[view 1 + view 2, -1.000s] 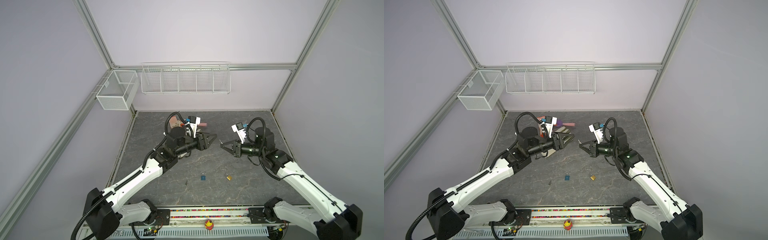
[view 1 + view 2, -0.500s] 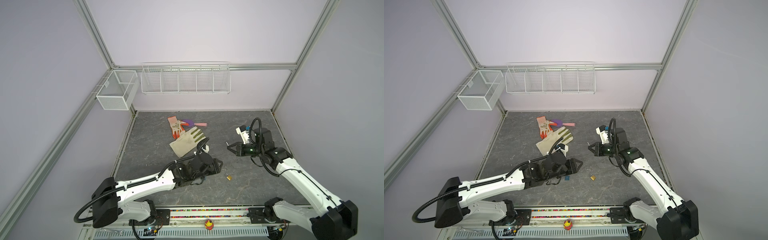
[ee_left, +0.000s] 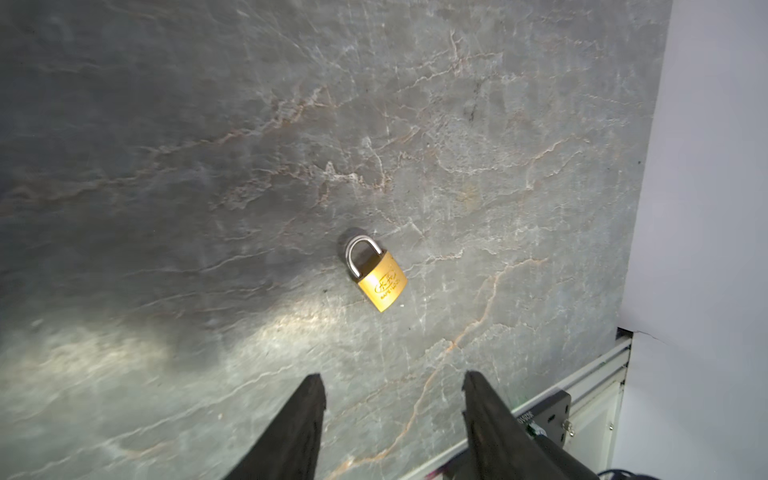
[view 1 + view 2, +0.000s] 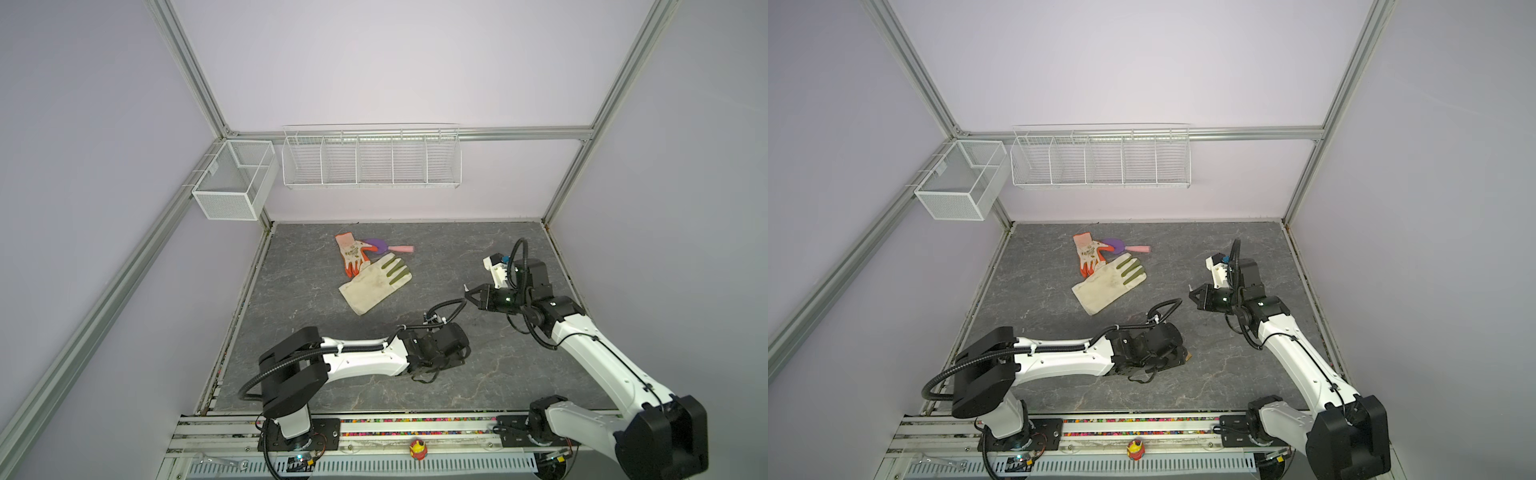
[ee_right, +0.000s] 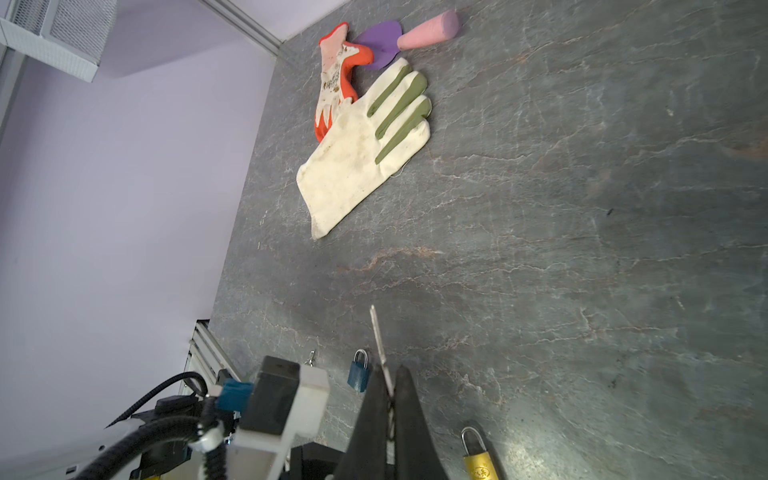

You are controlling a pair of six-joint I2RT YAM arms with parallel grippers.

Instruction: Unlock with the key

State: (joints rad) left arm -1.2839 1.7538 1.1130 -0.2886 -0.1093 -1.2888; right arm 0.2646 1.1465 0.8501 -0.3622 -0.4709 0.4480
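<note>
Change is mostly on the left side. The left arm (image 4: 361, 361) was raised a second ago, with its jaws pointing at those of the right arm (image 4: 582, 345). It has now dropped low over the bench (image 3: 166, 145) and aims at the gold padlock (image 3: 380, 280). Its jaws stand about half open and hold nothing. The padlock lies flat just ahead of them, not touched, and its shackle looks closed and is turned away from them. The right arm has come lower and a little to the right, and its jaws are pressed tight on the key (image 5: 378, 332), whose blade sticks out past their tips. A small blue padlock (image 5: 358, 372) lies near the gold padlock, and a white glove (image 5: 357, 158) is well apart from it. I judge that the key is already secured. The step in hand is then to pick up the gold padlock so the two can be brought together. Nothing is unlocked yet.
</note>
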